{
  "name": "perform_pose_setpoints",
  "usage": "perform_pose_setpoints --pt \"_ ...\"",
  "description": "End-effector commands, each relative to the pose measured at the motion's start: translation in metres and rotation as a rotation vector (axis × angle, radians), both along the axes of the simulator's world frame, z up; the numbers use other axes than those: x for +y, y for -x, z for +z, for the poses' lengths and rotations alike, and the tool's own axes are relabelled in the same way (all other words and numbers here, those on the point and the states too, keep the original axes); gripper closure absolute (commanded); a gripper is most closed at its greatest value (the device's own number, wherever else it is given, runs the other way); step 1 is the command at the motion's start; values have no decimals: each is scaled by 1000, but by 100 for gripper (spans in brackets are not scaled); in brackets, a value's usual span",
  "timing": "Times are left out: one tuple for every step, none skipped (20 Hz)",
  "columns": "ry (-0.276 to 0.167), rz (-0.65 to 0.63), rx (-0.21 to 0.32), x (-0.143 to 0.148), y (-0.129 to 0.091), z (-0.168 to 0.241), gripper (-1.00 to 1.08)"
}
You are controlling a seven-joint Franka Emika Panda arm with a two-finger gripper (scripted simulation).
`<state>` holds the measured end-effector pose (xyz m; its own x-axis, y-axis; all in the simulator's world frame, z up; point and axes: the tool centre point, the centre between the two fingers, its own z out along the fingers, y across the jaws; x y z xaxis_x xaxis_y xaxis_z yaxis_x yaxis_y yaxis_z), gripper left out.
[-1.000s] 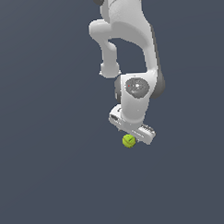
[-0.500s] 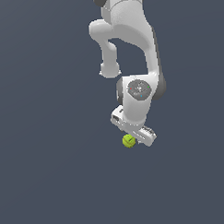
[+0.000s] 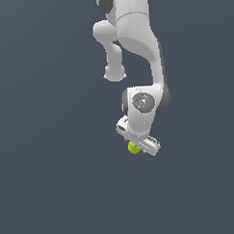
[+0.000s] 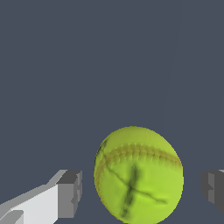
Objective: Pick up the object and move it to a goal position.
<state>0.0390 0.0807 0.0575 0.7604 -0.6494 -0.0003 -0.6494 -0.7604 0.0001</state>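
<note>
The object [image 4: 139, 177] is a small yellow-green ball with darker seam marks, resting on the flat grey floor. In the wrist view it sits between my two fingers [image 4: 69, 192], with a narrow gap showing on each side of it. My gripper [image 4: 142, 190] is open around the ball and neither pad touches it. From the exterior view the white hand has come down over the ball [image 3: 134, 148], and only part of the ball peeks out beneath the gripper [image 3: 138, 146].
Plain dark grey floor [image 3: 54, 189] spreads in every direction. The white arm [image 3: 135, 46] rises above the hand toward the top of the exterior view. No goal marker or other object shows.
The hand has descended over the last second, so the fingers now straddle the ball. The ball itself has stayed where it was.
</note>
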Motion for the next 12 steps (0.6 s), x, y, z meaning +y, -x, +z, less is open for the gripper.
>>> perform_pose_setpoints --pt "0 -1 0 0 0 -11 -92" --pt "0 -1 0 0 0 -14 -92" --pt "0 -1 0 0 0 -15 -92" --pt "0 -1 0 0 0 -16 -92" --pt "0 -1 0 0 -1 -16 -92" --pt "0 -1 0 0 -1 -16 -92" --pt "0 -1 0 0 -1 -16 108" --pt "0 -1 0 0 -1 -16 108" --pt "0 -1 0 0 -1 -16 108" --pt "0 -1 0 0 -1 -16 108" --pt "0 -1 0 0 -1 -16 108" --pt "0 -1 0 0 -1 -16 108"
